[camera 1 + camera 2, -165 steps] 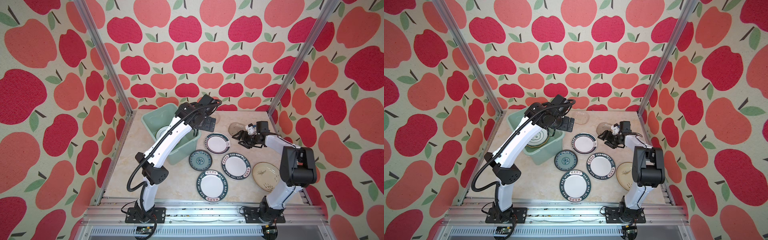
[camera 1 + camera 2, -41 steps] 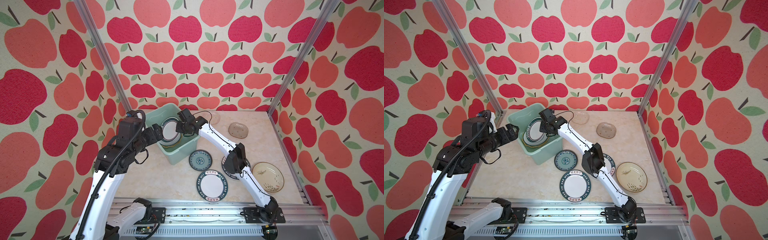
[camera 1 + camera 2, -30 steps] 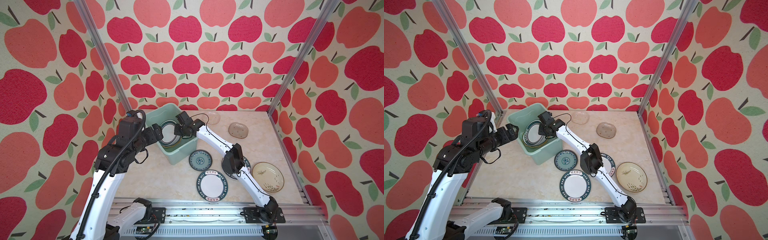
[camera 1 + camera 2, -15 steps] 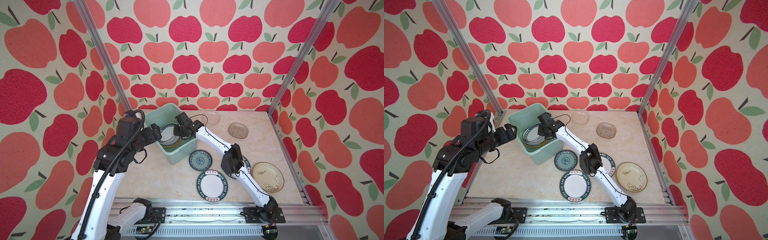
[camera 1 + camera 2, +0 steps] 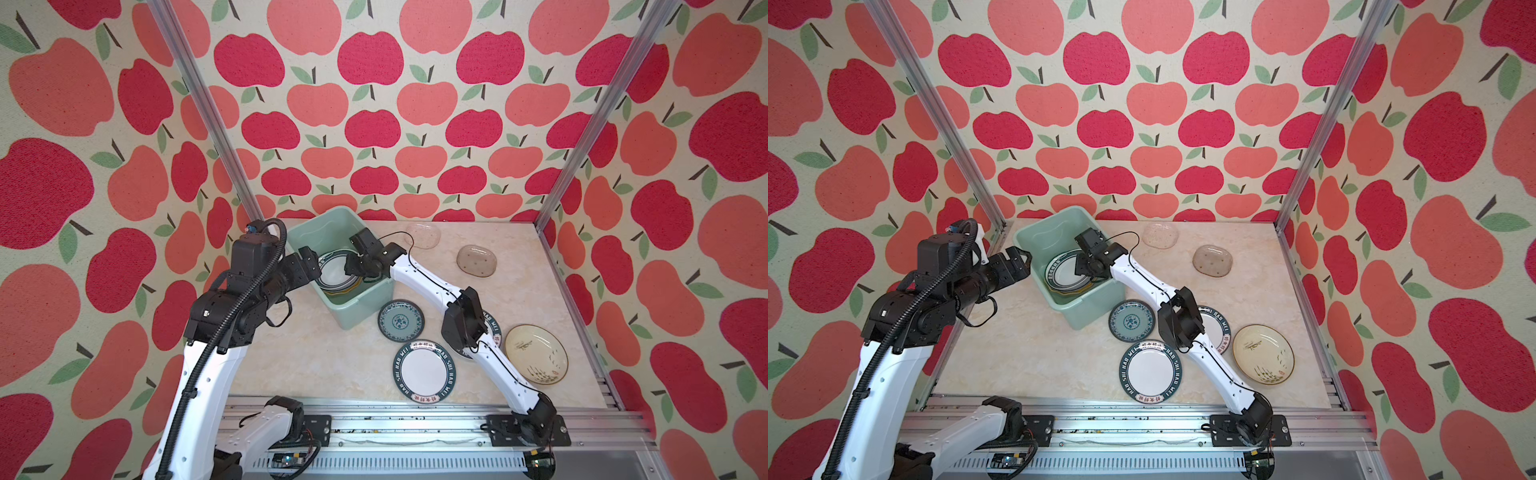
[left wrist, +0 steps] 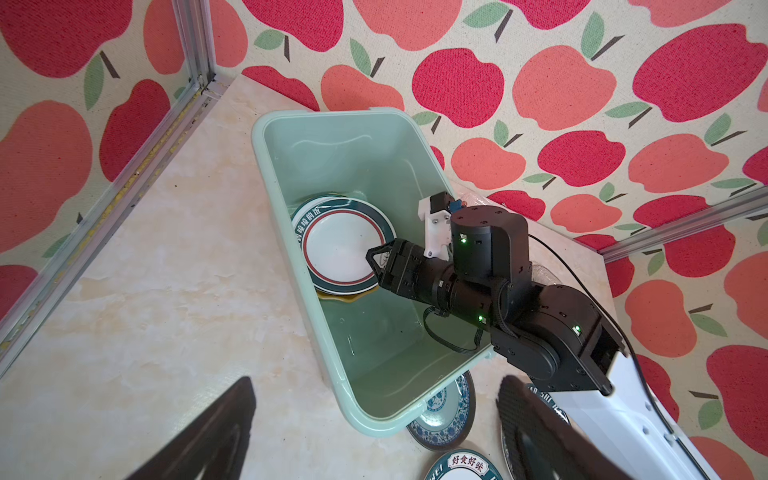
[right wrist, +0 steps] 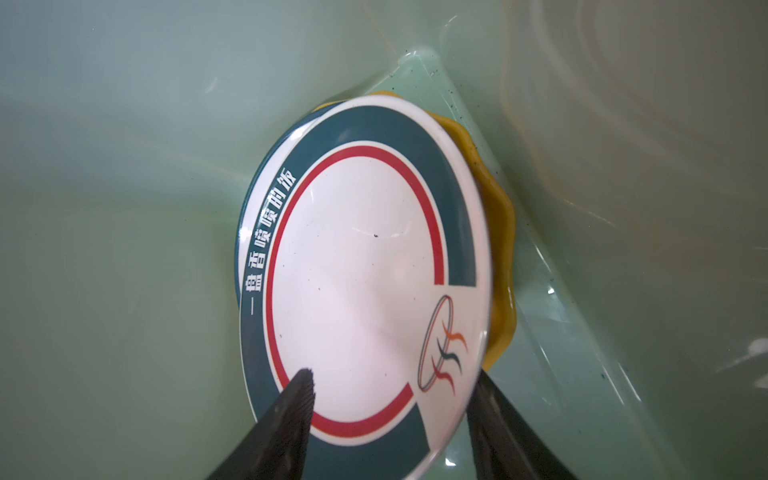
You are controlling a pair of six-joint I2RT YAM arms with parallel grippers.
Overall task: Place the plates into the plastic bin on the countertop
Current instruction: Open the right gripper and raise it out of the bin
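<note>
Right gripper (image 7: 395,409) spread astride white round teal-banded plate (image 7: 357,270) inside mint-green plastic bin (image 5: 316,232), centre-left frame; left gripper (image 5: 1022,268) spread, empty, left of bin.

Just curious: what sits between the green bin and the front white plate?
A teal patterned plate lies flat there; both top views show it.
</note>
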